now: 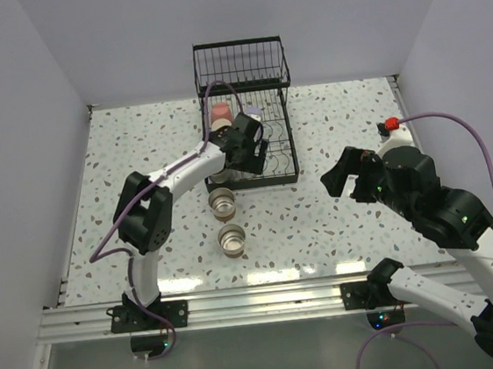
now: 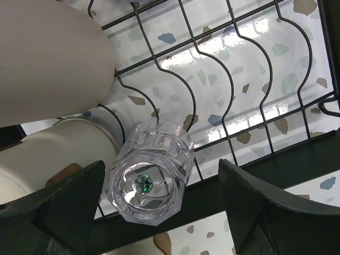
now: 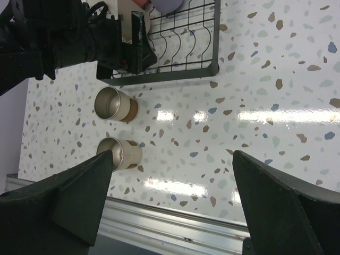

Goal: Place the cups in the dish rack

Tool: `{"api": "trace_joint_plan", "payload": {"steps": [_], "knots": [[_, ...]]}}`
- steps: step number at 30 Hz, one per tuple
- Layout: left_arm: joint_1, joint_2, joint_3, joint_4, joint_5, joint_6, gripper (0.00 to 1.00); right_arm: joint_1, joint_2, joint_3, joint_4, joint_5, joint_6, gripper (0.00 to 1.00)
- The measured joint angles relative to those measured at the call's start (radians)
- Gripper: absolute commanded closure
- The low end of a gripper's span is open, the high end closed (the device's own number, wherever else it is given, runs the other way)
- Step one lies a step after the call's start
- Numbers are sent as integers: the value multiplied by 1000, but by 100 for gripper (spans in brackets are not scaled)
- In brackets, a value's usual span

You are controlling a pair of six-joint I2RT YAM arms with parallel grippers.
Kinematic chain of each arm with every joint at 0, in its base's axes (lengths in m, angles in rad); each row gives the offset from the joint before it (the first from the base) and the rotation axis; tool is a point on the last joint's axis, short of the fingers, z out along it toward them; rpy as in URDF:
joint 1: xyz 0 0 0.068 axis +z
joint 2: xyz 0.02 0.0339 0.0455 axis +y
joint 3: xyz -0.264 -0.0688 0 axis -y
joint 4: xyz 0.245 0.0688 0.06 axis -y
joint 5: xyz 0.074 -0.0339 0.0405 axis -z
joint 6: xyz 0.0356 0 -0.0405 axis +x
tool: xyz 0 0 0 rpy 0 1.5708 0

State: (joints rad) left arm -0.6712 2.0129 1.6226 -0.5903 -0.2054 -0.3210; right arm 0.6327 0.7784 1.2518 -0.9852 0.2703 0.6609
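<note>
The black wire dish rack (image 1: 281, 159) stands at the back middle of the table. My left gripper (image 1: 250, 146) hangs over its flat tray, open. In the left wrist view a clear faceted cup (image 2: 151, 178) sits on the rack wires (image 2: 234, 79) between the spread fingers, close to the left finger (image 2: 58, 212) and well apart from the right one (image 2: 276, 212). A beige cup (image 2: 48, 58) and a pale cup with a brown patch (image 2: 64, 151) lie beside it. A coral-pink cup (image 1: 219, 112) and a lavender cup (image 1: 255, 113) sit further back in the rack. Two brown cups (image 1: 223, 203) (image 1: 232, 239) stand on the table. My right gripper (image 1: 341, 176) is open and empty.
In the right wrist view the two brown cups (image 3: 117, 104) (image 3: 121, 154) lie left of my open right gripper (image 3: 172, 156), with the rack (image 3: 212, 58) beyond. A metal rail (image 1: 259, 302) runs along the near edge. The white piece with a red top (image 1: 392, 128) at the right is part of my right arm.
</note>
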Motion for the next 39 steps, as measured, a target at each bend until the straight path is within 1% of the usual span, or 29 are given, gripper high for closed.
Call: {"api": "trace_joint_plan", "payload": {"steps": [6, 12, 16, 20, 24, 27, 29, 31, 33, 39], "knots": [[-5, -22, 6, -10, -8, 0, 8, 0, 1, -1, 2, -12, -3, 4], [-5, -65, 82, -40, -13, -10, 7, 0, 19, -2, 12, -51, -27, 6], [-5, -133, 121, -49, -12, -24, 5, 0, 45, -3, 40, -124, -56, 5], [-5, -259, 117, -53, -18, -45, 0, 8, 121, -10, 82, -229, -75, 5], [13, -449, 26, -40, -26, -66, 0, 99, 288, -9, 108, -291, -87, 7], [92, -599, -104, -29, -7, -86, 0, 180, 433, -16, 139, -325, -94, 12], [160, -671, -179, -32, 3, -93, 0, 212, 493, -31, 164, -352, -96, 16], [224, -726, -252, -38, 2, -106, 0, 232, 538, -50, 192, -385, -97, 22], [246, -766, -309, -48, 3, -108, 0, 236, 574, -70, 223, -413, -95, 27], [244, -860, -423, -85, 8, -124, 0, 251, 692, -101, 322, -479, -74, 30]]}}
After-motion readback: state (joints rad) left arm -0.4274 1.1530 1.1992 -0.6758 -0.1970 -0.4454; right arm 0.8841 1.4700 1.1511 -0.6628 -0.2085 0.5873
